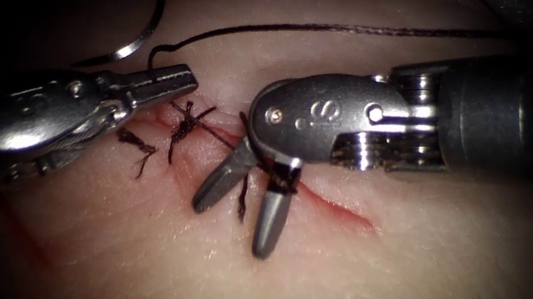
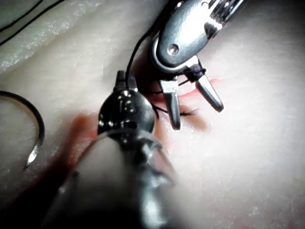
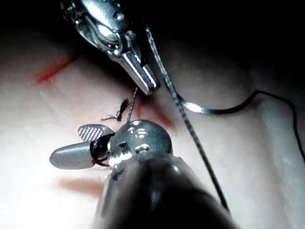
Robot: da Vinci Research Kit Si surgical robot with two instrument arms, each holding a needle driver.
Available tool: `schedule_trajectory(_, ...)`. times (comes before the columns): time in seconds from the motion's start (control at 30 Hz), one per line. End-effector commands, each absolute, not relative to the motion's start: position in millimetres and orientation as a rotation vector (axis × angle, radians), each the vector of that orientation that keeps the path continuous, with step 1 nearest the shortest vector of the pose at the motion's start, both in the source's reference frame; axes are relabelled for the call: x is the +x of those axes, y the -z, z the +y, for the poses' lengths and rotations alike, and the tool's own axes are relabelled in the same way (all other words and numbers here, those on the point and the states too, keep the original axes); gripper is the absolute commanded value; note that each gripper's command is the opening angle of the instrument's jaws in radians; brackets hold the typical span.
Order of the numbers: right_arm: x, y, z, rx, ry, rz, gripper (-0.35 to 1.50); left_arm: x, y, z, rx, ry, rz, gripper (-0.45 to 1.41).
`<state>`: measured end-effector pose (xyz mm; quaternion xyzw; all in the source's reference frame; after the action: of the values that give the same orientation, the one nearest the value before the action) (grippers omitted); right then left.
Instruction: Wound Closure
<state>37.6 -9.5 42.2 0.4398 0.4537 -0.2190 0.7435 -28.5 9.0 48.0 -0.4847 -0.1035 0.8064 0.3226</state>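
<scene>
The left tool (image 1: 183, 79) pinches the thread (image 1: 347, 28), the right tool's (image 1: 238, 219) jaws spread with thread looped around, and the needle (image 1: 145, 29) lies free beyond the left tool.

- This is a surgical training bench in a robotics lab, not an operating room.
- The surface under work is a pale slab of tissue (image 1: 159, 276) that fills the endoscope frame edge to edge, with a fatty, glistening rim at the upper right.
- A short red cut (image 1: 330, 206) runs through the middle of the frame, with dark knotted stitches (image 1: 186, 126) across its upper left end.
- Two polished metal wristed tools enter from the sides: the left tool (image 1: 163, 84) from the left edge, the right tool (image 1: 250, 207) from the right edge.
- A curved needle (image 1: 145, 31) and dark thread (image 1: 333, 29) lie on the slab along the top of the frame.
- Lighting is a tight spot with dark corners, as from an endoscope.
</scene>
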Motion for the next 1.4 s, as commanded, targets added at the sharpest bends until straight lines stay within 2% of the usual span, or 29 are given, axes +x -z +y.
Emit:
schedule_trajectory(0.03,38.3,-42.5,-9.1,0.939,0.490,0.988,1.04,-29.1,-48.7,8.8,-1.275,-2.117,-0.271,-0.45)
schedule_trajectory(0.2,38.8,-43.1,-8.6,0.828,0.532,0.980,1.09,-29.2,-49.0,8.3,-1.277,-2.119,-0.264,-0.45)
schedule_trajectory(0.5,39.5,-43.4,-8.1,0.676,0.532,1.034,1.03,-29.2,-48.8,7.8,-1.276,-2.119,-0.262,-0.45)
schedule_trajectory(0.53,39.5,-43.3,-8.0,0.670,0.535,1.038,0.89,-29.2,-48.7,7.8,-1.276,-2.119,-0.262,-0.45)
schedule_trajectory(0.57,39.3,-43.2,-7.9,0.669,0.538,1.041,0.32,-29.2,-48.7,7.7,-1.276,-2.118,-0.263,-0.45)
schedule_trajectory(0.6,39.1,-43.0,-7.8,0.678,0.550,1.044,-0.16,-29.2,-48.6,7.6,-1.276,-2.118,-0.263,-0.45)
schedule_trajectory(0.63,38.9,-42.9,-7.8,0.700,0.568,1.046,-0.35,-29.2,-48.5,7.5,-1.276,-2.118,-0.263,-0.45)
schedule_trajectory(0.83,38.1,-42.3,-7.1,0.727,0.576,1.057,-0.35,-29.3,-46.9,6.0,-1.274,-2.116,-0.274,-0.45)
schedule_trajectory(1.4,36.8,-43.9,-4.5,0.729,0.429,1.263,-0.35,-29.2,-41.4,-0.9,-1.242,-2.209,-0.290,-0.45)
